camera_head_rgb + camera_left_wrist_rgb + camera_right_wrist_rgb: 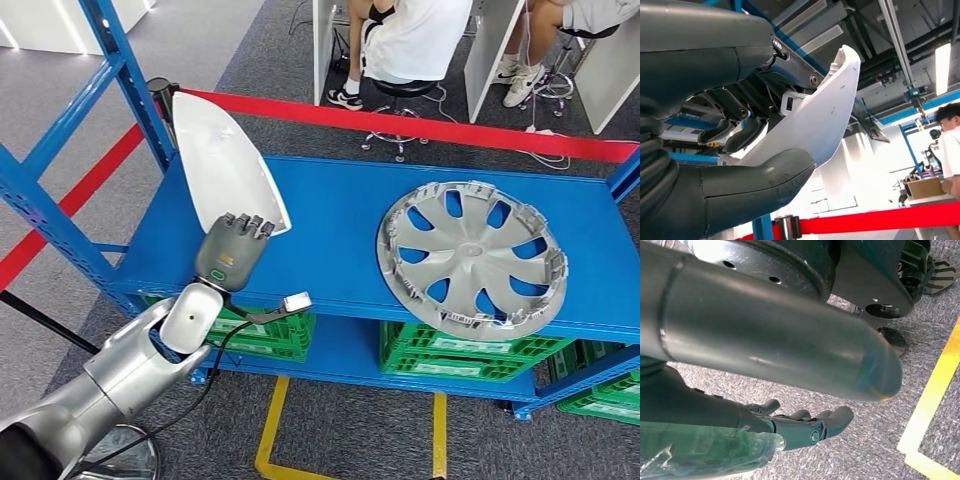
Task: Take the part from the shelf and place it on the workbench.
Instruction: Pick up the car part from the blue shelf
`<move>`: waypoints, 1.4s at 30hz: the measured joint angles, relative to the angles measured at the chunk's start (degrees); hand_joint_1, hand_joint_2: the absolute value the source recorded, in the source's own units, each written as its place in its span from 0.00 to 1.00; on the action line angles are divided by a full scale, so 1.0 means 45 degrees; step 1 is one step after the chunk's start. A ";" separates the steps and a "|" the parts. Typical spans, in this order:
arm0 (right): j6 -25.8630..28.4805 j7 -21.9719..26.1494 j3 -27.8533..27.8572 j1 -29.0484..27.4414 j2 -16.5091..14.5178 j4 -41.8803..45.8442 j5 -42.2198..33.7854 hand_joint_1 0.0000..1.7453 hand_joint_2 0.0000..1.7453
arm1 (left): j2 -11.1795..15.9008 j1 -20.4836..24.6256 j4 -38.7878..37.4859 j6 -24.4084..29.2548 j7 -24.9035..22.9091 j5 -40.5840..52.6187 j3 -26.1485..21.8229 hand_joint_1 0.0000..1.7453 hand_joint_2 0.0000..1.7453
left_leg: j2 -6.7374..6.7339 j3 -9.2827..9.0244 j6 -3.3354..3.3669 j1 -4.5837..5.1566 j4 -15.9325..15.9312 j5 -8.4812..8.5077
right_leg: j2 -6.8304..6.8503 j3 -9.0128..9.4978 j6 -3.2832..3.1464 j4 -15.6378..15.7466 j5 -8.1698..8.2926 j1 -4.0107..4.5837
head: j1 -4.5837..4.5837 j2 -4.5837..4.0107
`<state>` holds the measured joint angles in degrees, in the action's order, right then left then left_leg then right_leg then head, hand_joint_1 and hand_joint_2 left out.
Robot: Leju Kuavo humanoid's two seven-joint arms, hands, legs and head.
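Note:
A white, pointed plastic part (223, 160) stands tilted above the left end of the blue shelf (332, 225). My left hand (230, 250) grips its lower end, fingers wrapped over the near edge. In the left wrist view the white part (821, 115) sits between the thick thumb (753, 185) and the darker fingers (742, 132). My right hand (806, 427) hangs over the grey carpet, its fingers apart and holding nothing. A silver wheel cover (472, 258) lies flat on the right half of the shelf.
Green crates (453, 350) fill the lower shelf level. A blue upright (128, 75) stands beside the part. A red barrier tape (423, 125) runs behind the shelf, with seated people (411, 40) beyond it. Yellow floor lines (275, 420) mark the carpet in front.

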<state>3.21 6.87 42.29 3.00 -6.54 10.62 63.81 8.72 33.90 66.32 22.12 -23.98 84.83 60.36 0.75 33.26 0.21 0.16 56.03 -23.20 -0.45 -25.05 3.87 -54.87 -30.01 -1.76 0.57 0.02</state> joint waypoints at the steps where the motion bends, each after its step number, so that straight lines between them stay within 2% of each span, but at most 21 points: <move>1: 0.0000 0.0004 0.0000 0.0001 0.0000 0.0000 0.0000 0.00 0.00 | 0.0008 0.0009 0.0012 0.0001 0.0000 0.0000 0.0043 1.00 1.00 | 0.0000 0.0000 0.0000 0.0000 0.0000 0.0000 | 0.0000 0.0000 0.0000 0.0000 0.0000 0.0000 | 0.0000 0.0000; 9: -0.0029 0.0180 0.0005 0.0003 -0.0043 0.0000 0.0009 0.00 0.00 | 0.0022 0.0009 0.0108 0.0039 0.0179 -0.0001 0.0362 1.00 1.00 | 0.0000 0.0000 0.0001 0.0003 0.0001 0.0000 | 0.0000 -0.0004 0.0000 0.0000 0.0001 -0.0002 | 0.0000 0.0000; 14: -0.0035 0.0194 0.0021 0.0004 -0.0085 0.0000 0.0039 0.00 0.00 | 0.0079 0.0113 0.0295 0.0239 -0.0501 0.0000 0.0737 1.00 1.00 | 0.0001 0.0004 0.0013 0.0013 0.0024 -0.0009 | 0.0000 -0.0007 0.0012 0.0013 0.0007 -0.0012 | 0.0004 0.0000; 18: 0.0006 0.0208 0.0070 0.0012 -0.0113 0.0000 0.0043 0.00 0.00 | 0.0124 0.0240 0.0625 0.0239 -0.0709 -0.0001 0.1043 1.00 1.00 | 0.0002 0.0027 0.0096 0.0060 0.0097 -0.0066 | -0.0002 -0.0015 0.0057 0.0044 0.0010 -0.0058 | 0.0006 0.0000; 22: 0.0028 0.0210 0.0095 0.0028 -0.0137 0.0000 0.0047 0.00 0.00 | 0.0158 0.0361 0.0969 0.0073 -0.0618 0.0000 0.1298 1.00 1.00 | -0.0028 0.0017 0.0272 0.0079 0.0047 -0.0025 | -0.0008 -0.0010 0.0210 0.0068 -0.0001 -0.0113 | 0.0005 0.0000; 24: 0.0036 0.0210 0.0101 0.0053 -0.0141 0.0000 0.0058 0.00 0.00 | 0.0165 0.0445 0.1117 -0.0023 -0.0498 0.0003 0.1384 1.00 1.00 | -0.0073 -0.0004 0.0380 0.0027 -0.0078 0.0042 | 0.0018 -0.0331 0.0207 -0.0582 -0.0441 -0.0078 | -0.0021 0.0000; 26: 0.0044 0.0209 0.0112 0.0071 -0.0141 0.0000 0.0069 0.00 0.00 | 0.0170 0.0483 0.1205 -0.0119 -0.0339 0.0004 0.1451 1.00 1.00 | -0.0103 0.0011 0.0420 0.0027 -0.0104 0.0060 | 0.0033 -0.1232 0.0157 -0.2346 -0.1254 -0.0012 | -0.0046 0.0000; 27: 0.0046 0.0205 0.0125 0.0070 -0.0141 0.0000 0.0075 0.00 0.00 | 0.0174 0.0477 0.1223 -0.0165 -0.0250 0.0004 0.1490 1.00 1.00 | -0.0110 0.0019 0.0423 0.0040 -0.0101 0.0062 | 0.0030 -0.1738 0.0143 -0.3289 -0.1541 0.0010 | -0.0052 0.0000; 28: 0.0047 0.0200 0.0146 0.0059 -0.0141 0.0000 0.0080 0.00 0.00 | 0.0176 0.0466 0.1233 -0.0198 -0.0172 0.0004 0.1534 1.00 1.00 | -0.0116 0.0022 0.0424 0.0053 -0.0095 0.0063 | 0.0030 -0.2120 0.0132 -0.3922 -0.1598 0.0027 | -0.0048 0.0000; 29: 0.0051 0.0195 0.0166 0.0049 -0.0141 0.0000 0.0084 0.00 0.00 | 0.0177 0.0458 0.1243 -0.0229 -0.0102 0.0004 0.1570 1.00 1.00 | -0.0117 0.0024 0.0423 0.0058 -0.0080 0.0063 | 0.0031 -0.2286 0.0123 -0.4049 -0.1364 0.0035 | -0.0053 0.0000; 30: 0.0056 0.0191 0.0186 0.0045 -0.0141 0.0000 0.0086 0.00 0.00 | 0.0176 0.0453 0.1260 -0.0270 -0.0042 0.0004 0.1594 1.00 1.00 | -0.0116 0.0022 0.0415 0.0053 -0.0051 0.0059 | 0.0035 -0.2207 0.0113 -0.3643 -0.0884 0.0033 | -0.0050 0.0000; 31: 0.0064 0.0188 0.0203 0.0049 -0.0141 0.0000 0.0089 0.00 0.00 | 0.0175 0.0452 0.1285 -0.0301 0.0010 0.0004 0.1604 1.00 1.00 | -0.0114 0.0025 0.0390 0.0039 0.0002 0.0043 | 0.0044 -0.1935 0.0109 -0.2838 -0.0282 0.0023 | -0.0052 0.0000; 32: 0.0074 0.0189 0.0215 0.0063 -0.0141 0.0000 0.0091 0.00 0.00 | 0.0174 0.0456 0.1312 -0.0328 0.0054 0.0004 0.1603 1.00 1.00 | -0.0111 0.0052 0.0337 0.0044 0.0070 0.0025 | 0.0047 -0.1570 0.0110 -0.2020 0.0152 0.0033 | -0.0053 0.0000; 33: 0.0081 0.0189 0.0231 0.0078 -0.0142 0.0000 0.0096 0.00 0.00 | 0.0172 0.0458 0.1343 -0.0353 0.0091 0.0004 0.1602 1.00 1.00 | -0.0103 0.0099 0.0267 0.0051 0.0149 0.0022 | 0.0037 -0.1284 0.0088 -0.1371 0.0439 0.0047 | -0.0052 0.0000; 34: 0.0086 0.0191 0.0246 0.0092 -0.0145 0.0000 0.0103 0.00 0.00 | 0.0172 0.0459 0.1375 -0.0367 0.0118 0.0004 0.1601 1.00 1.00 | -0.0094 0.0161 0.0180 0.0062 0.0225 0.0043 | 0.0021 -0.1127 0.0059 -0.0993 0.0545 0.0063 | -0.0047 0.0000; 35: 0.0089 0.0191 0.0262 0.0104 -0.0147 0.0000 0.0109 0.00 0.00 | 0.0174 0.0460 0.1405 -0.0378 0.0140 0.0004 0.1599 1.00 1.00 | -0.0086 0.0231 0.0095 0.0071 0.0268 0.0095 | -0.0007 -0.1107 0.0011 -0.0917 0.0512 0.0094 | -0.0036 0.0000; 37: 0.0097 0.0189 0.0285 0.0117 -0.0153 0.0001 0.0120 0.00 0.00 | 0.0179 0.0457 0.1466 -0.0398 0.0185 0.0004 0.1597 1.00 1.00 | -0.0081 0.0357 -0.0058 0.0039 0.0323 0.0153 | -0.0034 -0.1288 -0.0159 -0.0911 0.0600 0.0098 | -0.0028 0.0000; 38: 0.0102 0.0189 0.0294 0.0128 -0.0155 0.0002 0.0123 0.00 0.00 | 0.0180 0.0458 0.1495 -0.0412 0.0206 0.0004 0.1594 1.00 1.00 | -0.0084 0.0448 -0.0139 0.0019 0.0441 0.0001 | -0.0032 -0.1380 -0.0278 -0.0913 0.0670 0.0089 | -0.0013 0.0000; 39: 0.0106 0.0191 0.0299 0.0146 -0.0158 0.0004 0.0125 0.00 0.00 | 0.0180 0.0461 0.1525 -0.0430 0.0220 0.0004 0.1592 1.00 1.00 | -0.0086 0.0605 -0.0225 -0.0002 0.0775 -0.0327 | -0.0022 -0.1482 -0.0405 -0.0900 0.0756 0.0070 | 0.0002 0.0000; 40: 0.0107 0.0192 0.0302 0.0166 -0.0160 0.0005 0.0127 0.00 0.00 | 0.0181 0.0464 0.1553 -0.0447 0.0228 0.0004 0.1591 1.00 1.00 | -0.0089 0.0849 -0.0310 -0.0024 0.1380 -0.0821 | -0.0007 -0.1602 -0.0513 -0.0887 0.0851 0.0049 | 0.0025 0.0000; 42: 0.0109 0.0192 0.0307 0.0188 -0.0160 0.0005 0.0134 0.00 0.00 | 0.0183 0.0455 0.1592 -0.0492 0.0233 0.0004 0.1590 1.00 1.00 | -0.0092 0.1430 -0.0431 -0.0057 0.3059 -0.1824 | 0.0018 -0.1865 -0.0610 -0.0893 0.1039 0.0049 | 0.0050 0.0000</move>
<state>3.70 7.73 43.68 3.85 -7.26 10.64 64.41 9.55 35.95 73.49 19.91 -22.93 84.85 67.52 0.33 39.69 -1.73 -0.09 69.79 -31.41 -0.37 -33.45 1.13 -58.89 -25.33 -1.54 0.79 0.02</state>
